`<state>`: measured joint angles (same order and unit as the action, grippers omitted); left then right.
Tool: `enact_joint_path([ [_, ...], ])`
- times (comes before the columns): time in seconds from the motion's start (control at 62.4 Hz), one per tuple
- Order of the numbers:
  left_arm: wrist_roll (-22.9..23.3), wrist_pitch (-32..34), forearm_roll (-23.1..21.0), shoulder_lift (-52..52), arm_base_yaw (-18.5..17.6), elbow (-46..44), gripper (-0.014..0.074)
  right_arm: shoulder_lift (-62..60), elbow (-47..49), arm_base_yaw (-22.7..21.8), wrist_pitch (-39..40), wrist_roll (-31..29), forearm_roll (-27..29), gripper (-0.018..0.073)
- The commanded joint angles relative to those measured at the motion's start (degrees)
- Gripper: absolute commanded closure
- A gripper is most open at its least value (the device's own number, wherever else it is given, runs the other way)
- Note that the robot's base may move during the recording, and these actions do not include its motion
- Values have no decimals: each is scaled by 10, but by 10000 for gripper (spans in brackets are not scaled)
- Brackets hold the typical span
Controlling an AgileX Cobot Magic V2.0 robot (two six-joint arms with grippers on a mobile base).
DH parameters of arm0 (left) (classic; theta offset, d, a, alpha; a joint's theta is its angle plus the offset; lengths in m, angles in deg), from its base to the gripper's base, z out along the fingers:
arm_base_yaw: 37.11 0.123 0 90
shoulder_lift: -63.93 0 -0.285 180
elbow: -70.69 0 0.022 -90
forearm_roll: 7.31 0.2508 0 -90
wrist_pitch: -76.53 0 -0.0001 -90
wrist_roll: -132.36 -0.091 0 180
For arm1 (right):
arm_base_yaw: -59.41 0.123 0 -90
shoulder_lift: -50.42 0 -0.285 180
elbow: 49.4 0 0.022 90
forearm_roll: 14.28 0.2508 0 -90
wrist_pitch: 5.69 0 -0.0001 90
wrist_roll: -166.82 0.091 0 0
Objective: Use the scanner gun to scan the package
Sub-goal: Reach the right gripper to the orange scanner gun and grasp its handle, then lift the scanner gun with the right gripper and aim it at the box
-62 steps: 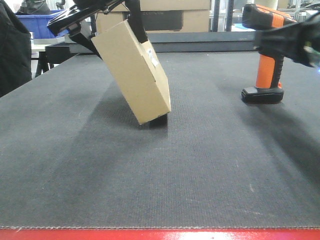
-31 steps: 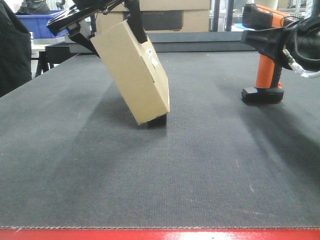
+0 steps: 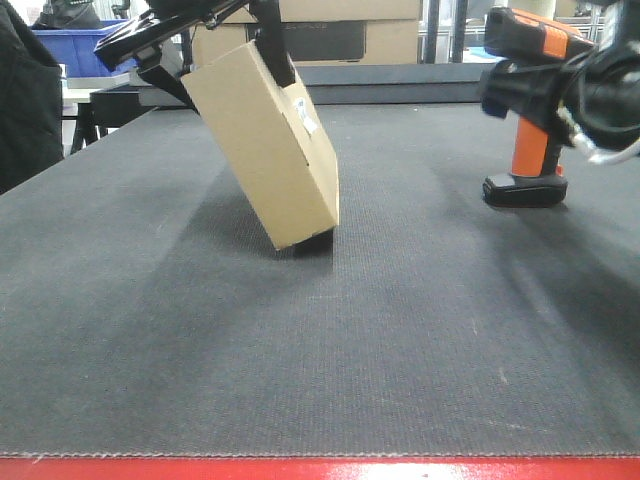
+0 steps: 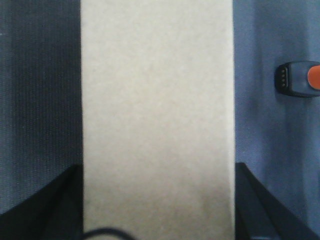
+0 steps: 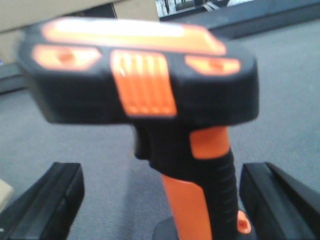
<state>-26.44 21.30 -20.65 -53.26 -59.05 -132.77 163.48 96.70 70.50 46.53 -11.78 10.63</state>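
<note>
Brown carton (image 3: 330,35), blue bin (image 3: 72,52) behind tilted package (image 3: 265,140)

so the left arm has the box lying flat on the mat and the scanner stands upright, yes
Not flat: the left fingers hold the package steeply tilted, as the front-facing view shows. The scanner gun does stand upright.

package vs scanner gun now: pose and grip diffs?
The package leans tilted; the scanner gun stands upright on its base. The left pincer is shut on the package; the right pincer is open astride the scanner gun's handle. Package tan, scanner gun black and orange. Both are over the same dark mat.
</note>
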Motion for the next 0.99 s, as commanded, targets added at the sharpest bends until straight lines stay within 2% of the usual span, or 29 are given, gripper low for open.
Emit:
enact_joint_path([
  [0.0, -2, 4, -3, 9, 0, -2, 707, 12, 15, -3, 13, 2, 3, 7],
  [0.257, -2, 1, -3, 9, 0, -2, 707, 27, 45, -18, 12, 2, -1, 9],
  [0.417, -2, 1, -3, 9, 0, -2, 707, 28, 60, -32, -30, 2, -14, 9],
  [0.802, -2, 1, -3, 9, 0, -2, 707, 34, 69, -37, -25, 2, -19, 10],
  [0.898, -2, 1, -3, 9, 0, -2, 707, 34, 69, -37, -19, 2, -19, 69],
  [0.978, -2, 1, -3, 9, 0, -2, 707, 34, 69, -37, -16, 2, -19, 190],
])
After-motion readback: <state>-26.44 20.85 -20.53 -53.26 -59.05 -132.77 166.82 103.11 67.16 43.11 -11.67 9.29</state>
